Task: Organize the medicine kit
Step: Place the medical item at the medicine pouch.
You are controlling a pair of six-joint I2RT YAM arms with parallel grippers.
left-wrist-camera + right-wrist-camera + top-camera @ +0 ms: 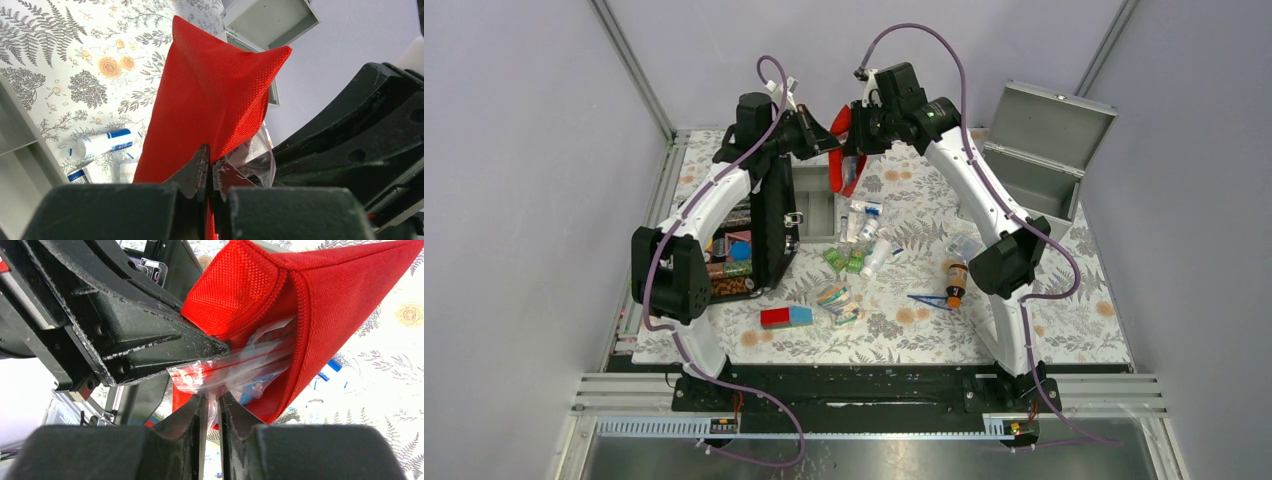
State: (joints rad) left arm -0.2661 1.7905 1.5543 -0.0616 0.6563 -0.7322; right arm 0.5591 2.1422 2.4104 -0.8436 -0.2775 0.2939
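Nearest, a red-and-blue box (pixel 786 317) and a brown bottle (pixel 955 283) lie on the floral table (pixel 1064 330), with green packets (pixel 844 262) and tubes (pixel 864 225) just beyond. Further back on the left stands the open black kit case (pixel 759 235). At the far middle, raised above the table, the left gripper (pixel 209 160) is clenched on the edge of the red pouch (pixel 215 90). The right gripper (pixel 213 402) pinches a clear zip bag (pixel 240 370) poking from the pouch's mouth. Far right sits an open grey metal box (pixel 1044 150).

Much of the clear zip-seal plastic bag (pixel 235 372) is concealed inside the red woven fabric pouch (pixel 325 300) (its contents cannot be made out).
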